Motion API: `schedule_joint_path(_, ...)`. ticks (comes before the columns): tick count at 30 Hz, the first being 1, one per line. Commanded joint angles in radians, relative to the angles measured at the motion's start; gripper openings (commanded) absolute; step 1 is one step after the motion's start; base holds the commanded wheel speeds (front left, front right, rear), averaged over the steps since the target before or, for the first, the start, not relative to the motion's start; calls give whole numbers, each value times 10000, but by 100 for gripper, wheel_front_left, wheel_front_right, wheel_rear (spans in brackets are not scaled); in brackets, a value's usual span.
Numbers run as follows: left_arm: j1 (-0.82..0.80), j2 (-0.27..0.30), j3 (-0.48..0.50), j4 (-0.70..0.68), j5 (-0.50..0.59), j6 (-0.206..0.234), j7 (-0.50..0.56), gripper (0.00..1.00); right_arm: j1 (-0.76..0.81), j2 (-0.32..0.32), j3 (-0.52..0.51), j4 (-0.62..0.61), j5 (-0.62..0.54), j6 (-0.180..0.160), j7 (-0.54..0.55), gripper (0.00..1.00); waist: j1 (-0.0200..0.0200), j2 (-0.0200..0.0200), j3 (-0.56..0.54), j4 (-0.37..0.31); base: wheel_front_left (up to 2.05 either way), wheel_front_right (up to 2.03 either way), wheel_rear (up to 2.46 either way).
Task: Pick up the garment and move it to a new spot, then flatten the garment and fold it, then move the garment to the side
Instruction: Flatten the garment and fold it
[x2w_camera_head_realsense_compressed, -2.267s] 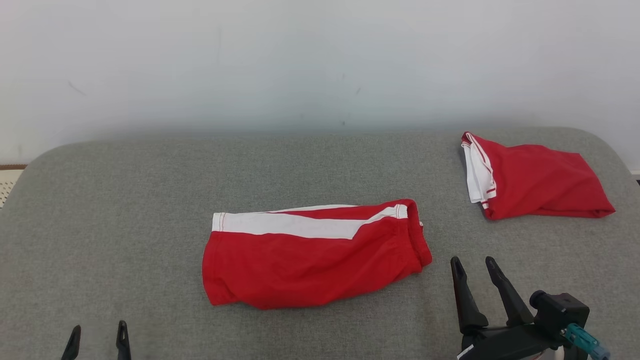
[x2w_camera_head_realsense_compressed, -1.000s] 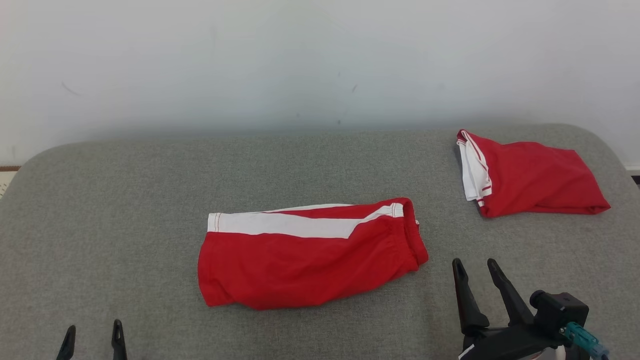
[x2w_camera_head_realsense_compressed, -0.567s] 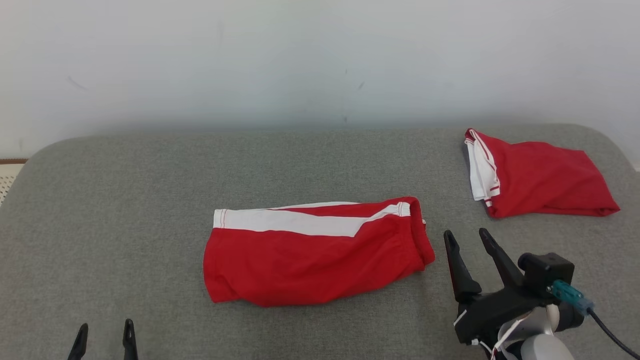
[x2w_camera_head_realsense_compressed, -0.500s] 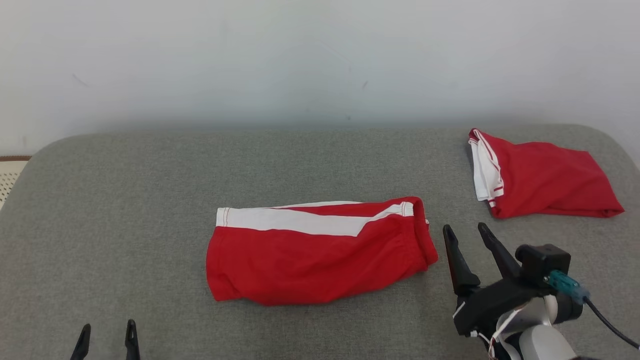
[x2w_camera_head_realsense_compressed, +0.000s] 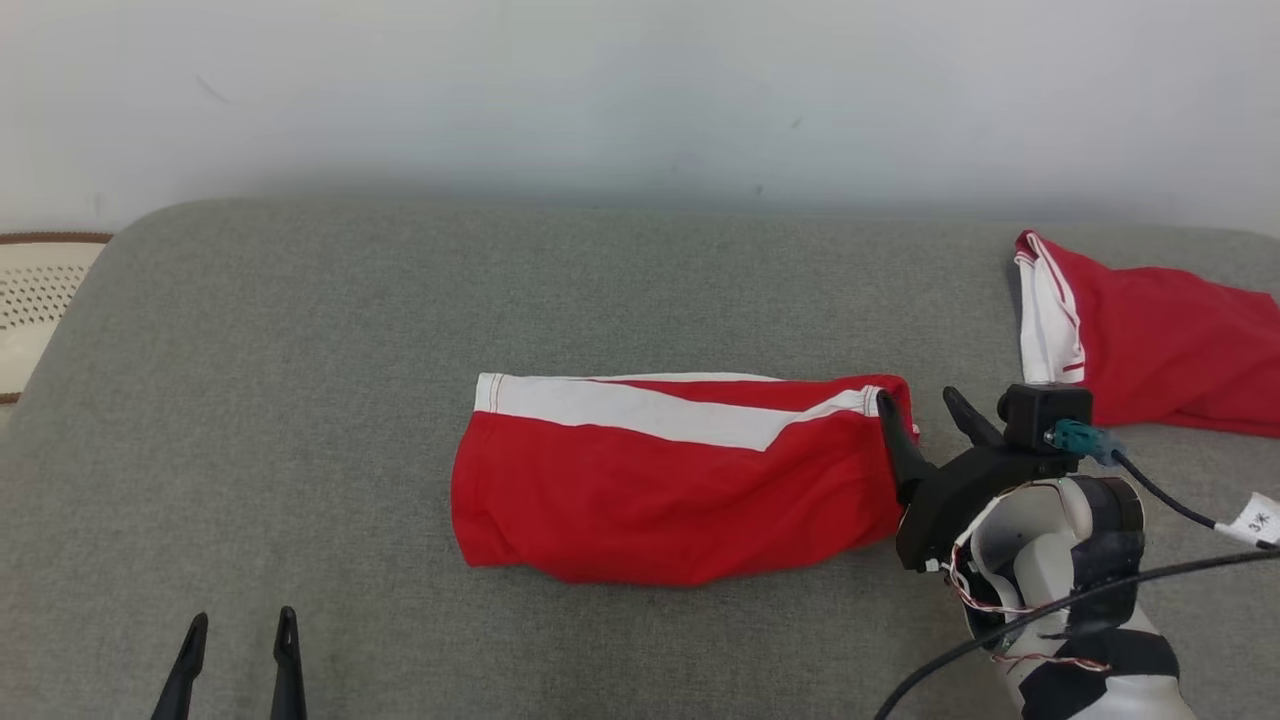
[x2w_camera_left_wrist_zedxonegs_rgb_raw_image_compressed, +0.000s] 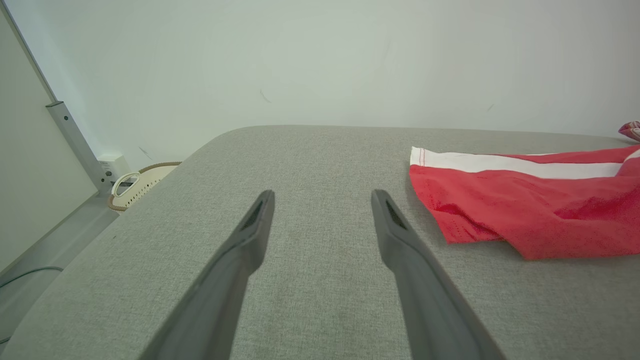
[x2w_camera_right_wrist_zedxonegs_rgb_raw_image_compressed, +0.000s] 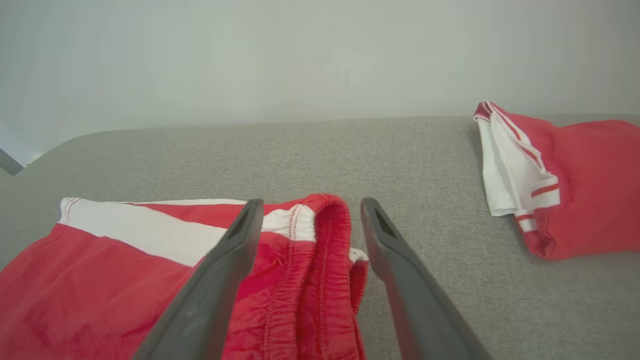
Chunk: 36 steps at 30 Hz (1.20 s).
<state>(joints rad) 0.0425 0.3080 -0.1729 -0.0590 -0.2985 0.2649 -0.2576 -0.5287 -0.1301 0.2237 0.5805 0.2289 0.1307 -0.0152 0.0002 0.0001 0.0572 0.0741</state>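
Fingers of the left gripper stand spread and empty at the near left of the grey table, well apart from the red shorts lying folded mid-table. The right gripper, likewise wide open and holding nothing, straddles their waistband end, with another folded red garment farther right. To grip well, it should probably sink until both fingers bracket every elastic layer before closing, lest only the top layer lifts.

The right gripper's fingers look like matt dark plastic. Between them, the red garment is thin knit cloth, its waistband gathered. The grey surface beneath is coarse, matt woven fabric.
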Motion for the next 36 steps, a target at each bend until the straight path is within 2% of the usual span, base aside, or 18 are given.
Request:
schedule_joint_path(1,-128,-14,-9,63,11,-59,-75,100,-384,0,3,635,-37,-2,-65,100,-2,-1,268,243,0,0,0)
schedule_joint_path(17,-485,-259,100,283,94,-215,-74,100,-1700,130,-362,4349,-515,-2,-379,100,-2,-1,739,359,0,0,0)
schedule_joint_path(27,-530,-409,247,243,177,-333,-76,100,-1907,385,-388,5344,-267,-6,-564,100,-2,-1,822,179,0,0,0)
schedule_joint_path(28,-540,-422,263,278,158,-385,-76,100,-1942,471,-293,5377,-157,-6,-525,96,-2,-1,844,172,0,0,0)
schedule_joint_path(29,-567,-428,284,311,156,-428,-77,100,-1981,544,-195,5361,-34,-2,-566,40,-2,-1,864,169,0,0,0)
schedule_joint_path(30,-597,-436,297,336,161,-435,-77,100,-2021,583,-89,5325,73,0,-623,0,-2,-1,876,173,0,0,0)
schedule_joint_path(36,-464,-534,378,468,256,-509,-77,100,-2039,455,474,5059,756,0,-1069,0,-2,-1,661,159,0,0,0)
